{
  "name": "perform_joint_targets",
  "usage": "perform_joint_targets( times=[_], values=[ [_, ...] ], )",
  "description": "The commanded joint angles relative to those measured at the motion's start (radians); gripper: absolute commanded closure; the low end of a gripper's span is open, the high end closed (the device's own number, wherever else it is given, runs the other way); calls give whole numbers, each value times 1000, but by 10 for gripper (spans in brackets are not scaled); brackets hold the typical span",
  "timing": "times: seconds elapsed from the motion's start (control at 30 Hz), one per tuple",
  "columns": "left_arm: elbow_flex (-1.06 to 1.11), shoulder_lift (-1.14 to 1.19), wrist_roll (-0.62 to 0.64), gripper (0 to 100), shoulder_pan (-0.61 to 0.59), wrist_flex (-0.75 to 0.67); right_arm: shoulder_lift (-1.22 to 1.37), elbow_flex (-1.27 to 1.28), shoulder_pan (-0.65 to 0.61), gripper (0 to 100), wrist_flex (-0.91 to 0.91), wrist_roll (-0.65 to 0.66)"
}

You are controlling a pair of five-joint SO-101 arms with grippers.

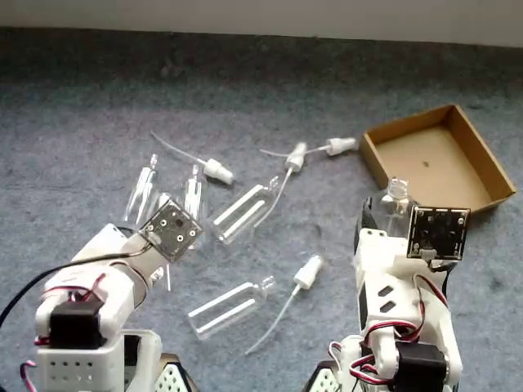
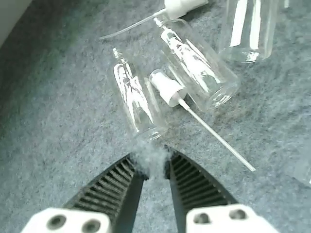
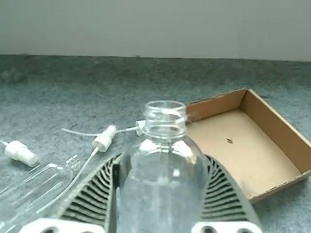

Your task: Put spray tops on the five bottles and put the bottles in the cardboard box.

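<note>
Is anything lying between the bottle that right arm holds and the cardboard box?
Nothing visible does. The clear plastic bottle in the right end effector is beside the open brown cardboard box, only bare grey felt between.

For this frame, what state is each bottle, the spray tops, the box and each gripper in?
Cardboard box: open, empty.
Held bottle: upright, no spray top fitted.
Right gripper: jaws shut on the held bottle.
Left gripper: jaws shut, empty.
Other four bottles: lying on their sides, uncapped.
Spray tops: loose, none fitted.
</note>
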Motion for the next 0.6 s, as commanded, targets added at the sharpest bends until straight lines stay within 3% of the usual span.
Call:
perform_joint_targets(
  times=[0.0, 0.27, 0.4, 0.57],
  values=[
    [-154, 245, -2, 992, 148, 29, 18, 36, 15, 915, -5, -11],
    [-346, 509, 284, 989, 437, 49, 18, 137, 120, 915, -114, -3],
    [-410, 610, 466, 893, 595, 46, 18, 139, 166, 915, -116, -3],
    [-452, 722, 763, 800, 670, 6, 18, 137, 217, 915, -119, -2]
  ],
)
